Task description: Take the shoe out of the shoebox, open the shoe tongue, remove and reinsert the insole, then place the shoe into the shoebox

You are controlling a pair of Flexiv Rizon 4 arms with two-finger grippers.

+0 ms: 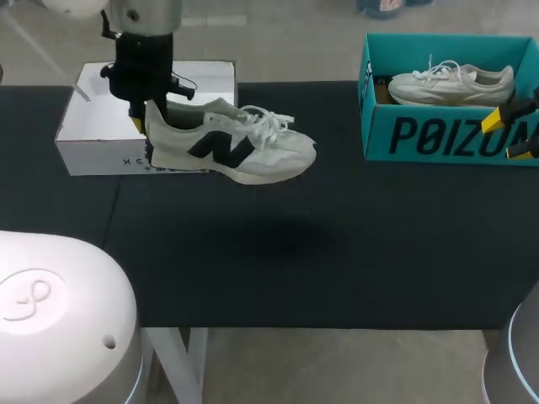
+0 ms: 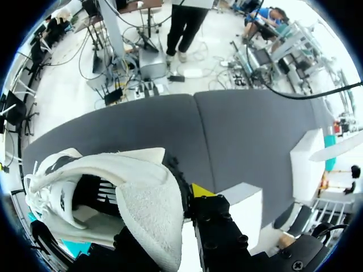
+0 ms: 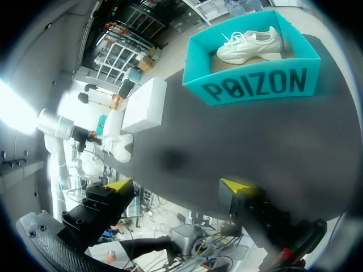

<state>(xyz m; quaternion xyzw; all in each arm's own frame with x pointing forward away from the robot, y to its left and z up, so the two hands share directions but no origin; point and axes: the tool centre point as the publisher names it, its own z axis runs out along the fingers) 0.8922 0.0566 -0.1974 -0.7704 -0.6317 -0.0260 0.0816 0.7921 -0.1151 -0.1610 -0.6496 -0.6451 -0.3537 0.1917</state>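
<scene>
Matte black cloth table (image 1: 295, 252); right gripper (image 1: 509, 135) at its right edge, fingers spread on nothing, arm cut off. Over the left half, the left gripper (image 1: 143, 122) pinches the heel of a white shoe (image 1: 227, 143) held off the cloth, fuzzy collar lining hiding one finger. At the far-left corner a white box (image 1: 101, 156), partly blocked by that arm; far-right corner, teal box (image 1: 438, 135) holding a second shoe (image 1: 450, 84).

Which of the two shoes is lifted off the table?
The shoe with the dark side mark, held at its heel by the left hand; the plain white shoe lies in the teal box.
</scene>
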